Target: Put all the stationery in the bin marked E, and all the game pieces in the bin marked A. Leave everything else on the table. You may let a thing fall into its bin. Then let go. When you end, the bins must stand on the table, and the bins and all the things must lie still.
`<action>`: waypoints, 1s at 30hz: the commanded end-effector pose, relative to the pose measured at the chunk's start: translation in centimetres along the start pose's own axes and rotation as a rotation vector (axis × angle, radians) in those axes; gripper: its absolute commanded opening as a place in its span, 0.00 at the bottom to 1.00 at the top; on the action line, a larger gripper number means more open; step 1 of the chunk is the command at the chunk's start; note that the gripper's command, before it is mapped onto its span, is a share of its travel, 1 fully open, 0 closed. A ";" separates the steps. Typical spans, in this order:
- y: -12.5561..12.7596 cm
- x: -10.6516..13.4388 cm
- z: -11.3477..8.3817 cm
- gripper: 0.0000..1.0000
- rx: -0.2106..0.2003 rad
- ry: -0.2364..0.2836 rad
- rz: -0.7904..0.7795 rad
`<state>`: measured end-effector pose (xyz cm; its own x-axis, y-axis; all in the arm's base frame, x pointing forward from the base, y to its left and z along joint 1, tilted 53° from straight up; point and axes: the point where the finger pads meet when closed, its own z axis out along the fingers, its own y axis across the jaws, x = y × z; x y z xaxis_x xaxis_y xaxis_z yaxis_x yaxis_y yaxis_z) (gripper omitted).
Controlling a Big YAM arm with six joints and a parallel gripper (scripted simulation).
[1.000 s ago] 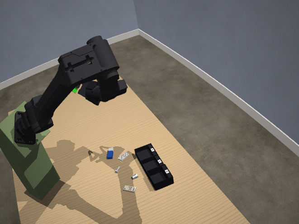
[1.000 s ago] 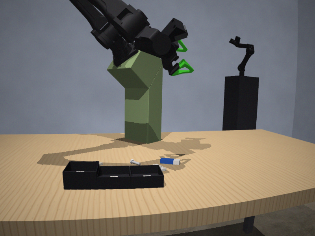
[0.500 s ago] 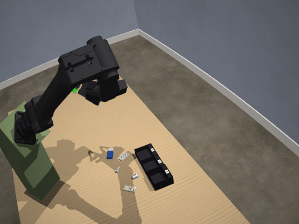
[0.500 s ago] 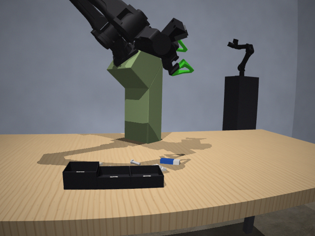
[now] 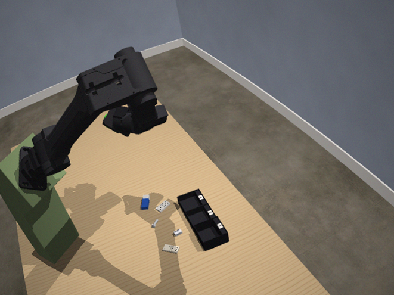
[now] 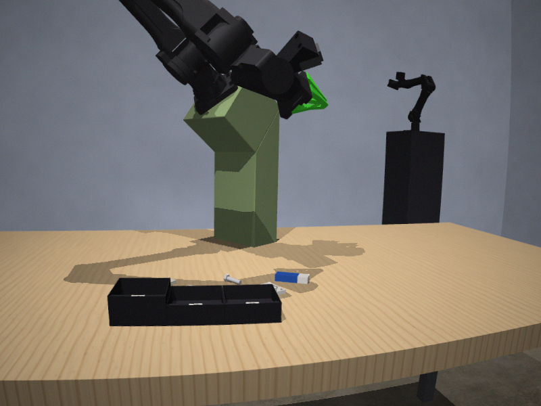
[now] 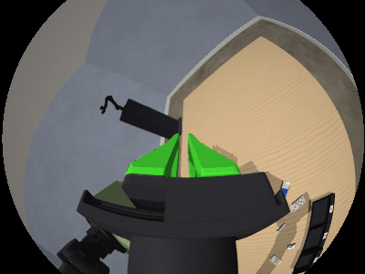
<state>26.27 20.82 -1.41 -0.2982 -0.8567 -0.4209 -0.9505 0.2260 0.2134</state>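
Note:
My gripper [image 6: 326,105] [image 7: 183,135] is shut and empty, high above the table; its fingers are mostly hidden in the top view. A blue and white eraser [image 5: 144,203] [image 6: 287,277] [image 7: 285,192] lies on the table. A domino [image 5: 162,206] [image 6: 276,289] [image 7: 298,203] lies beside it. Another domino [image 5: 170,248] [image 7: 275,260] lies farther off. A small white piece with dark marks [image 5: 177,232] [image 7: 291,246] lies between the dominoes and the bins. Three joined black bins [image 5: 216,242] [image 6: 137,313] stand in a row; their labels are too small to read surely.
A grey bolt [image 5: 154,223] [image 6: 232,279] [image 7: 281,227] lies between the two dominoes. The green pedestal [image 5: 57,231] [image 6: 235,192] carries the arm at one table edge. The bin at one end of the row has taller walls. A second arm on a black stand [image 6: 412,176] [image 7: 148,118] stands beyond the table.

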 end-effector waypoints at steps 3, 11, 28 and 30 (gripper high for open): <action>0.0 0.0 0.0 0.10 0.000 0.000 0.000; 0.0 0.0 0.0 0.10 0.000 0.000 0.000; -5.2 3.2 1.3 0.10 0.006 -0.010 -0.013; -6.5 4.2 1.7 0.10 0.005 -0.010 -0.012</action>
<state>29.64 17.66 -4.54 -0.3309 -0.8472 -0.4157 -0.9402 0.2583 0.2221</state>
